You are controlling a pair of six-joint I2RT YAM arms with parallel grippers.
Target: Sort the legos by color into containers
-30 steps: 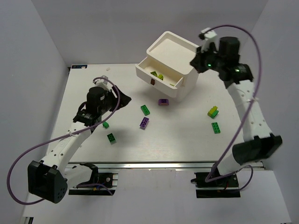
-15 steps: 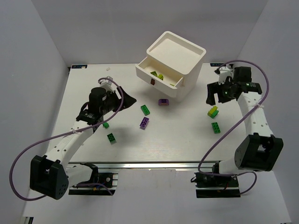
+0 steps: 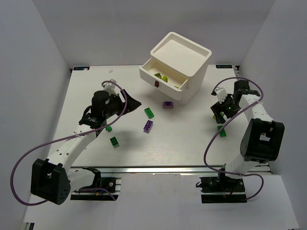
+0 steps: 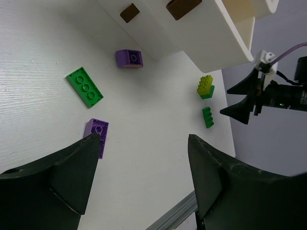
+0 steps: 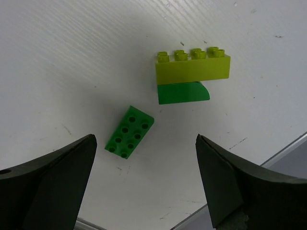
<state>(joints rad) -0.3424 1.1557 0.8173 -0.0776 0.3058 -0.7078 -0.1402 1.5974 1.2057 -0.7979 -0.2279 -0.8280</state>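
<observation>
Two white containers stand stacked at the back; the lower one holds yellow-green legos. On the table lie a purple brick, a dark green one, another purple one, and two green ones. My left gripper hangs open and empty over the table, left of these. My right gripper is open low above a yellow-green brick stacked on a green piece, with a flat green brick beside them.
The left wrist view shows the bins' brown marks, the purple bricks, a green brick and the right gripper across the table. The table's right edge runs close to the right arm.
My right arm swung from above the stacked bins down to the legos at the right and opened its jaws. The left gripper shifted slightly and stayed open.
</observation>
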